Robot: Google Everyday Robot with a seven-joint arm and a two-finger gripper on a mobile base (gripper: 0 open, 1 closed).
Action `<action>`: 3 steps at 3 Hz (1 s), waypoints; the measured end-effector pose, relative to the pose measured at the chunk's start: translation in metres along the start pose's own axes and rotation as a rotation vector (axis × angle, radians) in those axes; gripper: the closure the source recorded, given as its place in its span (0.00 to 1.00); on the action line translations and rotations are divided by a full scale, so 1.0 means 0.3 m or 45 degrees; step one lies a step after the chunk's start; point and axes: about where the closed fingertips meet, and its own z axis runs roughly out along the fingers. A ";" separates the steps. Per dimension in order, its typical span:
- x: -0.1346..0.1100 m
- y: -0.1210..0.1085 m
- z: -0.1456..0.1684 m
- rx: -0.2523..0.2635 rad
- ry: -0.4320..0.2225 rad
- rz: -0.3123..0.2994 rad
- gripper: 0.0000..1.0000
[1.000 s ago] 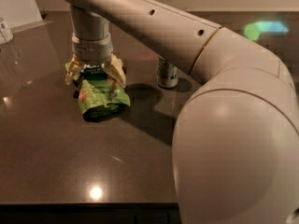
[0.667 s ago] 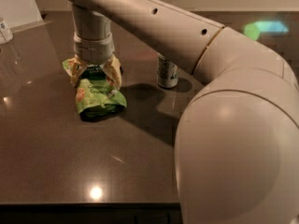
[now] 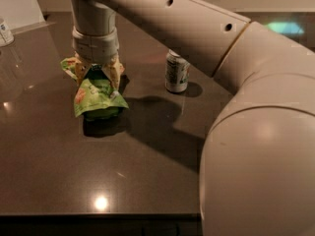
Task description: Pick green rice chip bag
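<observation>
The green rice chip bag (image 3: 97, 97) is a crinkly light-green pouch at the left of the dark table. My gripper (image 3: 96, 71) comes down on its top from above, with its yellowish fingers (image 3: 113, 71) on either side of the bag's upper edge, shut on it. The bag hangs from the fingers and its lower end is at or just above the table, over its own shadow. The top of the bag is hidden between the fingers.
A silver-green soda can (image 3: 176, 72) stands upright right of the bag. My large arm (image 3: 246, 107) fills the right side of the view. A white container (image 3: 5, 32) sits at the far left edge. The table's front edge (image 3: 98, 214) runs along the bottom.
The gripper has closed in on the bag's top, and the bag has turned from lying slanted to hanging more upright under the fingers. The can has not moved.
</observation>
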 end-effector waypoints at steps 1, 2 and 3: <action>-0.033 -0.023 -0.100 0.037 0.060 0.002 1.00; -0.062 -0.051 -0.217 0.074 0.122 -0.019 1.00; -0.062 -0.095 -0.323 0.141 0.184 -0.045 1.00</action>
